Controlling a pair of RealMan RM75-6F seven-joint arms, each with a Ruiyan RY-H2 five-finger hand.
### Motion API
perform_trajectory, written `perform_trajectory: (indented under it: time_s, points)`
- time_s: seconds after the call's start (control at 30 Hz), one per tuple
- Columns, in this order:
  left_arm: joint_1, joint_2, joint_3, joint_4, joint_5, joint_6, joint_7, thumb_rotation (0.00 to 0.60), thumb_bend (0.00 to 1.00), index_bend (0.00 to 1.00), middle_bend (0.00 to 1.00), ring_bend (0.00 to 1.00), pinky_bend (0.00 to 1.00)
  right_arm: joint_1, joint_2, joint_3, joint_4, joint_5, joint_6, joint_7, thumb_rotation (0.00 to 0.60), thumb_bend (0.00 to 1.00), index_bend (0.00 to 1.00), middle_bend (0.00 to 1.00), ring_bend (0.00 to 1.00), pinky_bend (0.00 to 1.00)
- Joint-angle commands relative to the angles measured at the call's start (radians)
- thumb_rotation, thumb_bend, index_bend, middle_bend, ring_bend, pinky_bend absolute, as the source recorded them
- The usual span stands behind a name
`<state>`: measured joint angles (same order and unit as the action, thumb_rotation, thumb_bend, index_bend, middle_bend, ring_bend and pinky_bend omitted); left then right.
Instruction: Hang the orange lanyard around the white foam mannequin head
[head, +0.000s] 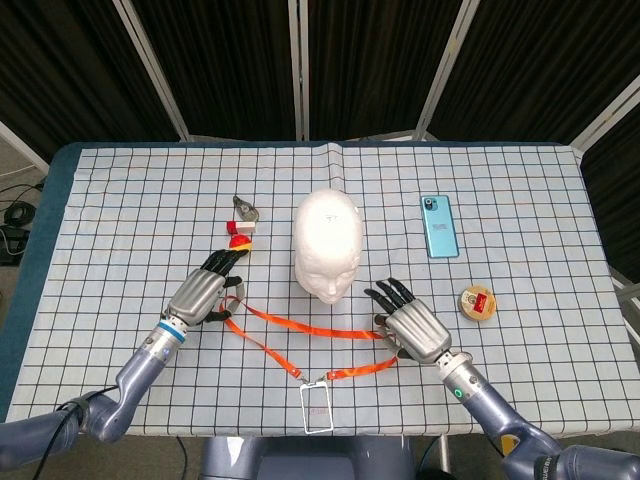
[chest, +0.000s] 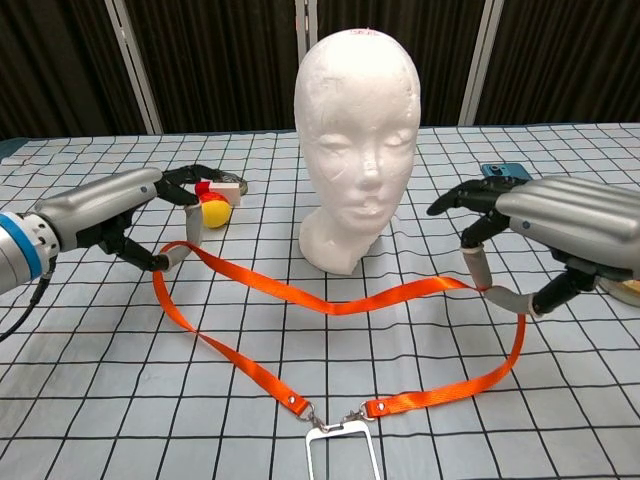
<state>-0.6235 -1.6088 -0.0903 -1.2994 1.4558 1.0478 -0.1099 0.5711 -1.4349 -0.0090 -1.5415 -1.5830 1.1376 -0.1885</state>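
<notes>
While both hands are raised off the checked cloth, the orange lanyard (chest: 330, 300) hangs stretched between them in a wide loop. Left hand (head: 204, 291), near the front-left part of the worktop (head: 120, 200), has its fingers curled with the strap's left bend caught at the thumb and fingertips; the strap runs around them, so the hand holds it. Right hand (head: 412, 322), toward the front, right of centre, carries the strap's right bend hooked over its lower fingers and thumb, other fingers spread forward; it too holds the lanyard. Upper run of the strap sags to the cloth just in front of the white foam mannequin head (chest: 357, 140), not touching it as far as the chest view shows. Lower runs meet at a metal clip and a clear badge holder (head: 316, 410) lying at the front edge, near centre. Mannequin head stands upright at mid-worktop, face toward the front edge, between the two hands and behind the strap. Red-and-yellow ball toy (head: 240, 237) and a small metal clip (head: 244, 209) lie just beyond the left hand's fingertips. Teal phone (head: 438, 225) lies right of the head, toward the back; small round wooden piece with red top (head: 477, 301) sits further right.
</notes>
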Motion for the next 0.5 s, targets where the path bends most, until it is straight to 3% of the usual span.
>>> perform_trajectory:
  time_s: [0.03, 0.23, 0.5]
  points:
    - [0.019, 0.036, 0.007, -0.055, 0.043, 0.062, -0.022, 0.6, 0.53, 0.73, 0.0, 0.0, 0.0, -0.003, 0.02, -0.004, 0.013, -0.068, 0.061, 0.039, 0.6, 0.52, 0.75, 0.11, 0.0, 0.0]
    - [0.027, 0.084, -0.032, -0.171, 0.05, 0.128, -0.005, 0.6, 0.53, 0.73, 0.0, 0.0, 0.0, -0.007, 0.064, 0.038, -0.055, -0.076, 0.119, 0.083, 0.6, 0.52, 0.75, 0.11, 0.0, 0.0]
    - [0.011, 0.152, -0.113, -0.338, -0.021, 0.124, 0.026, 0.6, 0.53, 0.73, 0.0, 0.0, 0.0, -0.014, 0.144, 0.126, -0.225, 0.003, 0.155, 0.171, 0.6, 0.52, 0.75, 0.11, 0.0, 0.0]
